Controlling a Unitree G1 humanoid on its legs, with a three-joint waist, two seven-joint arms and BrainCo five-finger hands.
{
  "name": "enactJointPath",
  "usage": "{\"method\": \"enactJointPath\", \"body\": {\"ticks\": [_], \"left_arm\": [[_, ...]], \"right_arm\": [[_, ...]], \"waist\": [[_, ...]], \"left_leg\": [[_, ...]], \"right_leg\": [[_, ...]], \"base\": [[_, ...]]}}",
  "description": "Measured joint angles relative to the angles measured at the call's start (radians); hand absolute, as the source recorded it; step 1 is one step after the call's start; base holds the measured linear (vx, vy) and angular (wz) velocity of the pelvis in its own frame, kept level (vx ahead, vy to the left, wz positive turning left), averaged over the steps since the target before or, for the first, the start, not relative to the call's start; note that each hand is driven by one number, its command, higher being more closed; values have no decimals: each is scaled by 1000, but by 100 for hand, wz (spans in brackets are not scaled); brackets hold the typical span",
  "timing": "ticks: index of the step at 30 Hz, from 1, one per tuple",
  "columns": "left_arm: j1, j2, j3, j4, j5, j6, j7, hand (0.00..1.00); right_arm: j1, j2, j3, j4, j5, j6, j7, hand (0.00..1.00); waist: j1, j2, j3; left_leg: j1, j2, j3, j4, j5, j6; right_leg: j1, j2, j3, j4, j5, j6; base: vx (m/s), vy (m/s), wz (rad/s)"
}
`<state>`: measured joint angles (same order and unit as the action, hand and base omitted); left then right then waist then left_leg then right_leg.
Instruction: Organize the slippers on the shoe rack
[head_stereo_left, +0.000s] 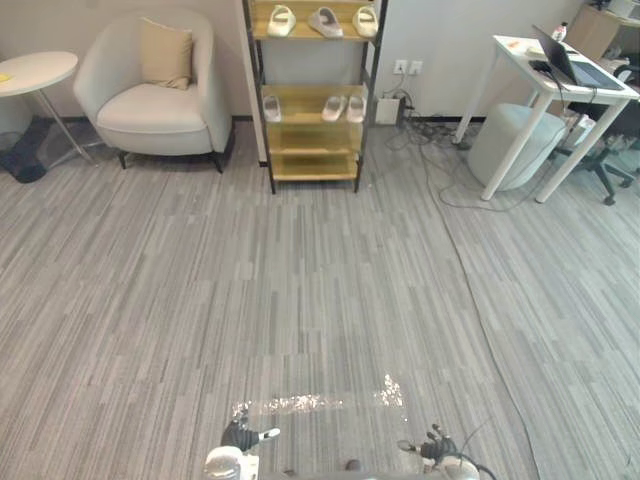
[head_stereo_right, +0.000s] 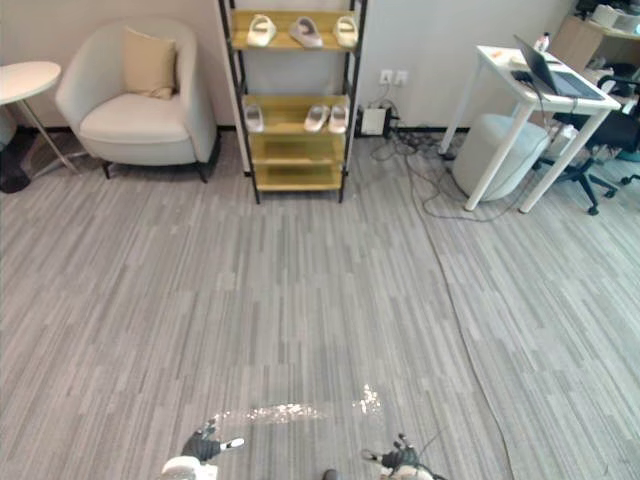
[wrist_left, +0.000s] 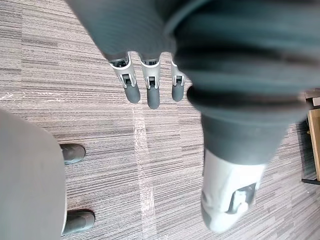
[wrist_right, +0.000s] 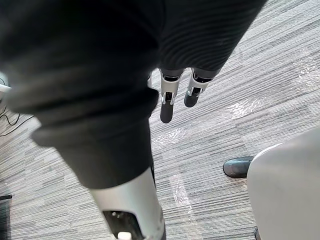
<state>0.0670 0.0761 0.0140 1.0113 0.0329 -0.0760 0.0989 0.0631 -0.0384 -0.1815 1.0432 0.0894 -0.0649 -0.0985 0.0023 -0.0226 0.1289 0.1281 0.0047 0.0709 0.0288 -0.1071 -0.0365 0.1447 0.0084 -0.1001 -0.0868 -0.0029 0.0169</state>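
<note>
Shoe rack (head_stereo_left: 312, 140): stands upright against the far wall, between an armchair (head_stereo_left: 150, 105) on the robot's left and a white surface (head_stereo_left: 545, 88) on the robot's right. The armchair carries a cushion (head_stereo_left: 165, 52). The white surface carries an open laptop (head_stereo_left: 568, 62).

Slippers (head_stereo_left: 325, 21): six light-coloured units, all on the rack. Top shelf: three, spaced along the board. Next shelf down: one at the left end and two side by side at the right end.

Left hand (head_stereo_left: 240, 436): low at the near edge of the left eye view, well apart from the rack. Fingers (wrist_left: 153, 95) are straight and relaxed with the thumb set apart. The hand is empty and hangs over the striped grey floor (head_stereo_left: 300, 300).

Right hand (head_stereo_left: 432, 449): beside the left hand at the same near edge. Fingers (wrist_right: 166, 107) are straight and hold nothing, over the same floor
</note>
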Motion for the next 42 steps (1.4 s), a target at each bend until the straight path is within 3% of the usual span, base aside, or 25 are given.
{"method": "enactJointPath", "body": {"ticks": [4, 7, 10, 12, 13, 14, 16, 18, 19, 20, 21, 23, 24, 25, 29, 30, 31, 32, 33, 35, 37, 38, 39, 40, 42], "left_arm": [[-14, 4, 18, -45, -29, 0, 6, 0], [-9, -2, 43, -78, -36, -7, 11, 0], [-12, -12, 42, -78, -36, -6, 14, 0], [-9, -20, 41, -76, -36, -5, 14, 0], [-6, -31, 39, -74, -36, -5, 13, 0], [-6, -34, 40, -73, -37, -5, 13, 0], [-8, -30, 40, -74, -37, -5, 13, 0], [-9, -29, 44, -73, -38, -5, 14, 0], [-7, -31, 42, -64, -38, -3, 13, 0], [-4, -30, 38, -60, -39, -2, 13, 0], [-4, -24, 26, -56, -39, 0, 12, 0], [-11, -8, -2, -57, -46, 1, 11, 0], [-15, -10, -4, -52, -56, 2, 11, 0], [-19, -14, -4, -47, -58, 3, 11, 0], [-27, -14, -4, -47, -64, 2, 11, 0], [-28, -11, -3, -47, -64, 1, 11, 0], [-28, -10, -2, -47, -64, 1, 11, 0], [-28, -9, 10, -39, -64, 0, 12, 0], [-33, -41, 16, -17, -64, 1, 11, 0], [-35, -62, 28, -16, -64, 0, 10, 0], [-41, -74, 37, -15, -63, 0, 9, 0], [-43, -91, 67, -27, -64, 0, 7, 0], [-44, -104, 88, -46, -63, 0, 6, 0], [-41, -105, 88, -54, -63, 0, 7, 0], [-37, -108, 87, -83, -61, 0, 7, 0]], "right_arm": [[-8, -2, -2, -7, 33, -6, -1, 0], [-10, -8, -2, -7, 37, -6, -3, 0], [-17, -24, -2, -6, 40, -5, -10, 0], [-18, -29, -1, -7, 40, -5, -13, 0], [-19, -43, 1, -5, 40, -4, -16, 0], [-19, -41, 2, -4, 40, -3, -17, 0], [-20, -27, 9, -3, 38, -3, -16, 0], [-20, -23, 7, -3, 37, -3, -14, 0], [-23, -23, 6, -5, 34, -3, -10, 0], [-24, -24, 6, -8, 34, -4, -8, 0], [-25, -24, 6, -12, 31, -5, -6, 0], [-25, -18, 6, -18, 32, -5, -3, 0], [-25, -20, 7, -28, 31, -5, 0, 0], [-31, -21, 7, -34, 32, -6, 0, 0], [-52, -21, 9, -49, 32, -17, 0, 0], [-58, -20, 11, -48, 31, -17, 0, 0], [-56, -19, 16, -47, 31, -16, 0, 0], [-44, -20, 25, -49, 35, -18, 1, 0], [-70, -42, 25, -46, 32, -18, 0, 0], [-83, -43, 22, -44, 30, -16, 1, 0], [-79, -38, -9, -44, 31, -16, 3, 0], [-61, -35, -11, -51, 36, -14, 1, 0], [-47, -30, -4, -55, 39, -14, 0, 0], [-34, -29, 2, -68, 41, -14, -1, 0], [-19, -17, 1, -92, 51, -15, -7, 0]], "waist": [[5, -2, 55], [15, -2, 66], [19, 18, 66], [21, 37, 56], [26, 56, 47], [38, 61, 43], [42, 36, 34], [56, 24, 27], [55, 29, 26], [51, 30, 25], [42, 26, 26], [27, 10, 32], [22, 9, 37], [9, 15, 40], [-10, 36, 55], [-11, 21, 60], [-13, 12, 61], [-21, -8, 65], [-14, 47, 74], [-17, 76, 72], [-22, 82, 73], [-20, 83, 79], [-16, 83, 82], [-8, 75, 87], [-5, 71, 90]], "left_leg": [[-178, 45, 40, 424, -92, -61], [-280, 82, 118, 640, -92, -4], [-306, 90, 139, 497, -111, -4], [-295, 86, 135, 286, -79, -34], [-275, 91, 129, 179, -7, -39], [-260, 80, 139, 153, 35, -20], [-265, 43, 156, 177, 3, 14], [-244, 14, 183, 187, -33, 21], [-202, 1, 194, 181, -46, 36], [-180, -2, 196, 179, -60, 40], [-129, -12, 190, 167, -78, 50], [-52, -28, 165, 138, -97, 65], [7, -24, 144, 102, -101, 66], [51, -5, 128, 68, -101, 66], [108, 65, 109, 43, -101, 66], [133, 73, 103, 42, -104, 60], [141, 68, 99, 42, -110, 51], [182, 64, 66, 42, -149, -8], [205, 115, 54, 49, -169, -22], [178, 151, 30, 118, -164, -27], [125, 181, -11, 259, -137, -65], [51, 202, -47, 470, -85, -94], [-34, 222, -52, 680, 48, -111], [-87, 247, -40, 816, 56, -117], [-201, 283, 44, 959, -38, -88]], "right_leg": [[-22, 7, -2, 99, -84, -36], [-26, -14, 20, 169, -128, -45], [-41, -42, 58, 168, -137, -37], [-57, -47, 74, 155, -145, -21], [-62, -44, 83, 152, -146, 11], [-62, -53, 93, 152, -152, 21], [-67, -95, 96, 183, -176, 55], [-115, -125, 116, 315, -233, 84], [-169, -137, 124, 488, -256, 115], [-199, -142, 123, 585, -255, 121], [-266, -159, 114, 785, -223, 165], [-343, -199, 62, 1002, -207, 142], [-373, -216, -12, 1048, -244, 83], [-396, -214, -86, 1016, -275, 42], [-480, -152, -171, 700, -249, 18], [-490, -126, -134, 455, -127, 27], [-478, -123, -114, 373, -82, 35], [-457, -121, -64, 294, 97, 35], [-471, -75, -72, 364, 51, 2], [-475, -52, -93, 403, 0, -23], [-438, -36, -120, 412, -42, -33], [-381, -25, -135, 402, -69, -46], [-316, -17, -143, 380, -89, -61], [-269, -13, -139, 356, -105, -71], [-166, -8, -131, 294, -129, -78]], "base": [[-81, -32, 5], [-17, -15, -20], [93, 96, -42], [212, 219, -28], [286, 228, -20], [325, 227, -19], [360, 213, -10], [343, 161, -26], [323, 158, -26], [400, 179, -5], [419, 139, 25], [405, 50, 38], [430, -32, 44], [416, -59, 43], [397, -138, 33], [465, -225, 37], [602, -325, 57], [584, -320, 29], [479, -264, 18], [425, -233, 3], [466, -262, 28], [392, -197, 21], [469, -170, 15], [371, -87, 4], [419, -43, 2]]}}
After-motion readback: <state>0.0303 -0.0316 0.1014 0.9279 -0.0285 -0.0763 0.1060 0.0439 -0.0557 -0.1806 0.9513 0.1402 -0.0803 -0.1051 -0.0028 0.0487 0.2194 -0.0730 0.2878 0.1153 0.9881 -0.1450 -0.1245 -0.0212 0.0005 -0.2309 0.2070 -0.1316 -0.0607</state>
